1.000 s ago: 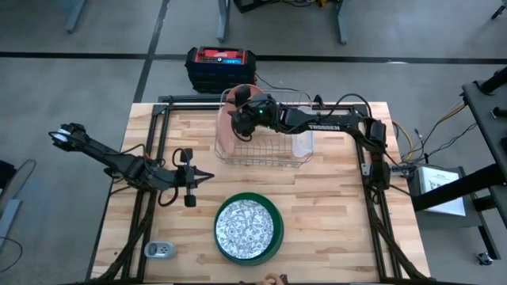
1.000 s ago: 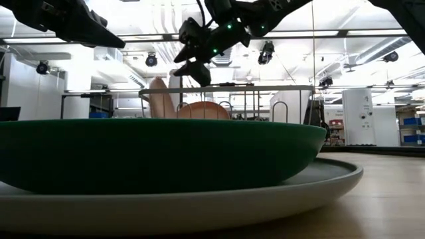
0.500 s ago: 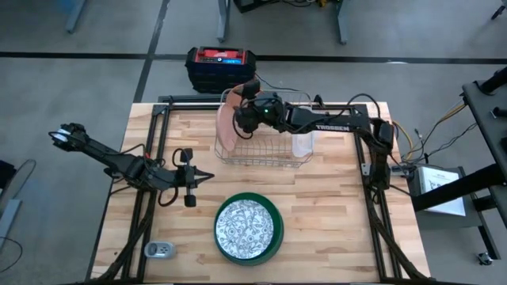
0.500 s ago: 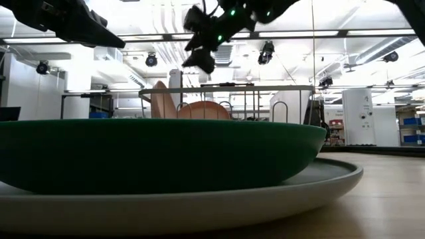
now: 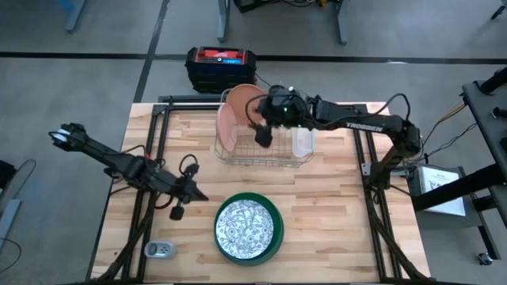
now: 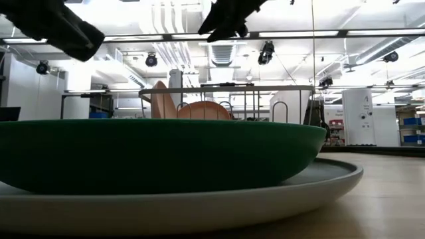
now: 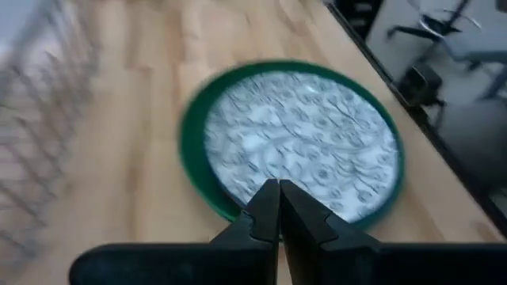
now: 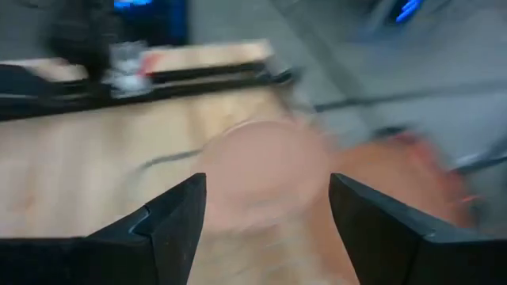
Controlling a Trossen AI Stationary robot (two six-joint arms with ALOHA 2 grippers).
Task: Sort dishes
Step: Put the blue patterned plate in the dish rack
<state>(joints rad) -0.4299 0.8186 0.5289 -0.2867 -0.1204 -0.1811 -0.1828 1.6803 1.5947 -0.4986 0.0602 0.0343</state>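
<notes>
Right end effector (image 5: pixel 262 136): hovering over the wire rack (image 5: pixel 261 150), fingers spread wide, gripping nothing.
Left end effector (image 7: pixel 277 207): fingers pressed together, pointing at the patterned plate (image 5: pixel 249 227).
Pink plates (image 5: pixel 234 119): standing on edge in the rack.
Green plate (image 5: pixel 274 235): sitting on a wider plate, under the patterned plate.

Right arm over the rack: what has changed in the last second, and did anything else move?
The right gripper, open and empty, swung from the wire rack's left end toward its middle and rose. The left gripper, shut, turned toward the patterned plate. Unchanged: two pink plates in the rack, the patterned plate inside the green one.
</notes>
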